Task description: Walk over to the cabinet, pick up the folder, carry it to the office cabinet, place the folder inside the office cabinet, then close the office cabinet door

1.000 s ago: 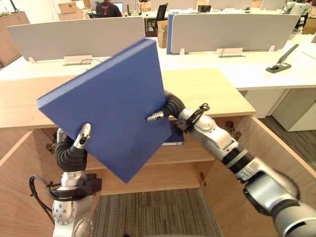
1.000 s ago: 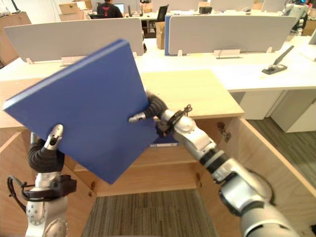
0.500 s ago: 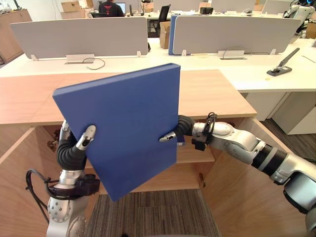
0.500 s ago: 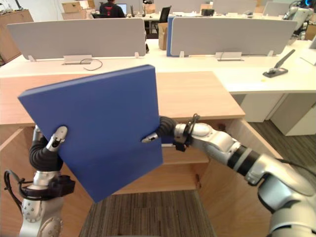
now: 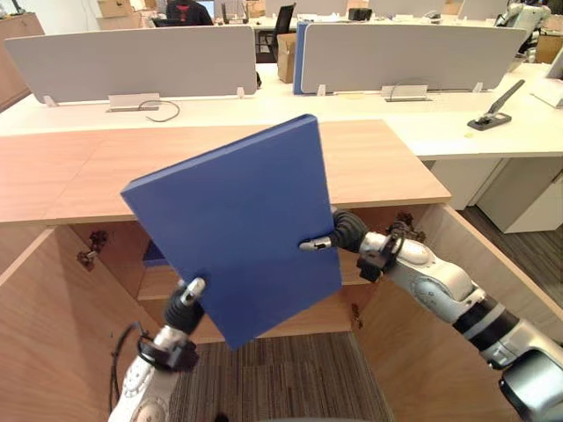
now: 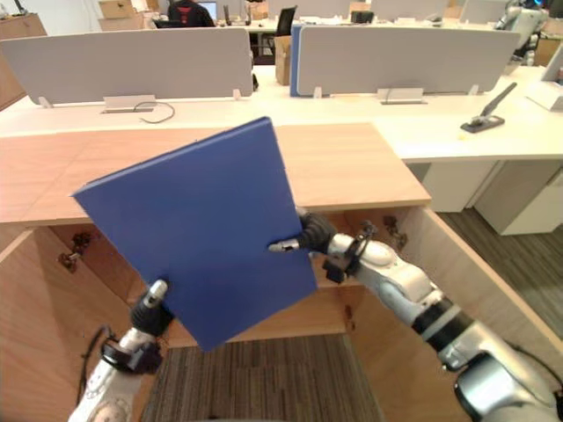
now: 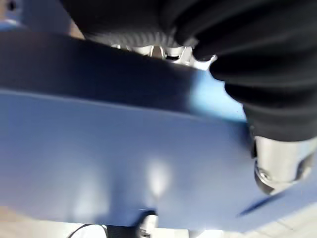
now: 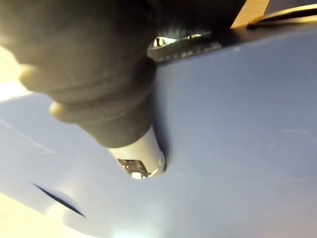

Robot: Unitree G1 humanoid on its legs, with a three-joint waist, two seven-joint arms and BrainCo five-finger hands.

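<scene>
A large blue folder (image 5: 237, 220) hangs tilted in the air before the open wooden office cabinet (image 5: 387, 158). My right hand (image 5: 345, 233) grips its right edge, thumb pressed on the front face, which the right wrist view shows up close as the folder (image 8: 237, 139). On the lower half of the folder's left edge sits my left hand (image 5: 187, 294); its grasp is hidden behind the folder (image 7: 124, 163). The folder covers the middle of the cabinet's opening.
Both cabinet doors stand swung out, the left door (image 5: 44, 334) and the right door (image 5: 440, 325). A blue item (image 5: 151, 257) lies on the inner shelf. Behind the cabinet are white desks with grey partitions (image 5: 132, 61) and a dark stapler-like tool (image 5: 497, 110).
My left arm has dropped, and its hand has slid lower along the folder's left edge. The folder has shifted slightly right. My right hand stays on the right edge.
</scene>
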